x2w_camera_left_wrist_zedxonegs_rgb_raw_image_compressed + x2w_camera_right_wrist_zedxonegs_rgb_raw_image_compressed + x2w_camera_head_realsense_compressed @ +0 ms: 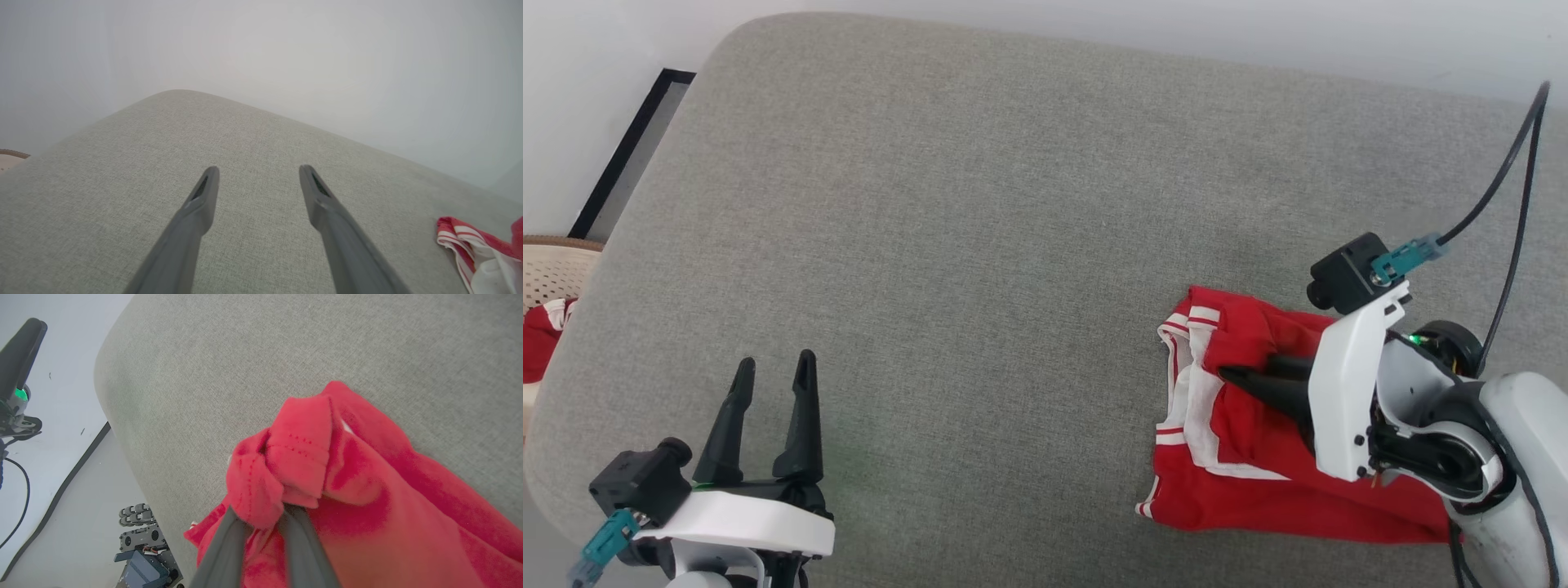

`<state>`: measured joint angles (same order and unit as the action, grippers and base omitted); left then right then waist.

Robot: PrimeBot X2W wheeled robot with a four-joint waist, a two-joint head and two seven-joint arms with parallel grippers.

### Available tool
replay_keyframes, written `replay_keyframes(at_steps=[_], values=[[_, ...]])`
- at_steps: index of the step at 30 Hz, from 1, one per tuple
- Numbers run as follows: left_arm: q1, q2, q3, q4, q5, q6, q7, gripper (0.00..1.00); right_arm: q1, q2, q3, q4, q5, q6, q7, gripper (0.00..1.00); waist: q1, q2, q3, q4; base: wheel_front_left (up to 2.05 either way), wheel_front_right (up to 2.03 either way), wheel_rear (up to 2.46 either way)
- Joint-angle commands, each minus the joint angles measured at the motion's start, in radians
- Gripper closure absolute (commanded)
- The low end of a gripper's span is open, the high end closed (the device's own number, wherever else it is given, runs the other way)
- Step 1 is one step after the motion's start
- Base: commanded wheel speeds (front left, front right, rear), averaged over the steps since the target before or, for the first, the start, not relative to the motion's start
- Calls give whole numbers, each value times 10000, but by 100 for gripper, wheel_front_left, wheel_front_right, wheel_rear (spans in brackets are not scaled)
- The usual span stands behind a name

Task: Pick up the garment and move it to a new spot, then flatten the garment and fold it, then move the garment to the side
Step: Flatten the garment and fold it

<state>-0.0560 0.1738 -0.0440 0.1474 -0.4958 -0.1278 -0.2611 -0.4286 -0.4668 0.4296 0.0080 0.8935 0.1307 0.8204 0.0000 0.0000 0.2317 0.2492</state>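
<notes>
Pale grey wall rises behind a broad grey fabric-covered surface (980,204) with rounded corners.

On that surface, toward its right near edge, lies the garment (1241,482). It is a bright red shirt folded into a rough block. Its white sleeve ends and striped trim face the middle of the surface, and its near hem lies just short of the surface's near edge.

The right end effector (1245,367) reaches in from the right side of the surface and sits on top of the garment. In the right wrist view its two dark fingers (222,547) stand close together. A bunched fold of red cloth is pinched between them and humps over their tips.

The left end effector (776,361) hovers above the near left part of the surface, well apart from the garment. Its fingers are spread wide and it holds nothing.

Off the surface's left edge stands a pale basket (551,269) with some red cloth (539,343) in it. A thin black cable (1503,180) loops over the surface's far right corner.
</notes>
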Motion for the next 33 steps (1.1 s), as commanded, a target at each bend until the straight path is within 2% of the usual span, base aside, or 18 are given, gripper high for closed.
replay_keyframes(at_steps=[1,2,8,13,18,25,26,27,33], values=[[-117,26,30,3,-67,-35,-51,0,-163,-63,93,25,-47,1,-141,36,0,0,-19,14,0,0,0],[-94,29,76,-2,-78,-35,-51,0,-205,-97,123,50,-13,1,-207,0,0,0,-34,-4,0,0,0],[228,80,464,-99,-142,-35,-51,0,-229,-501,-12,-349,134,1,-709,0,0,0,-222,-359,0,0,0],[478,146,767,-237,-71,-36,-52,0,186,-939,-606,-769,-128,1,-1601,0,0,0,-448,-819,0,0,0],[730,282,1055,-401,46,-36,-53,0,783,-1154,-1215,-950,-610,1,-2929,0,0,0,-686,-1325,0,0,0],[1018,386,1183,-538,200,-36,-52,0,1846,-986,-1979,-837,-1286,1,-4986,0,0,0,-998,-1873,0,0,0],[1018,386,1183,-538,200,-36,-52,0,1846,-986,-1979,-837,-1286,1,-4986,0,0,0,-998,-1873,0,0,0],[1103,384,1189,-552,241,-36,-52,0,2134,-933,-2127,-736,-1555,1,-5661,0,0,0,-1094,-2002,0,0,0],[1439,368,1359,-588,371,-36,-52,0,2792,-759,-2472,14,-2653,1,-7864,0,0,0,-1466,-2309,0,0,0]])
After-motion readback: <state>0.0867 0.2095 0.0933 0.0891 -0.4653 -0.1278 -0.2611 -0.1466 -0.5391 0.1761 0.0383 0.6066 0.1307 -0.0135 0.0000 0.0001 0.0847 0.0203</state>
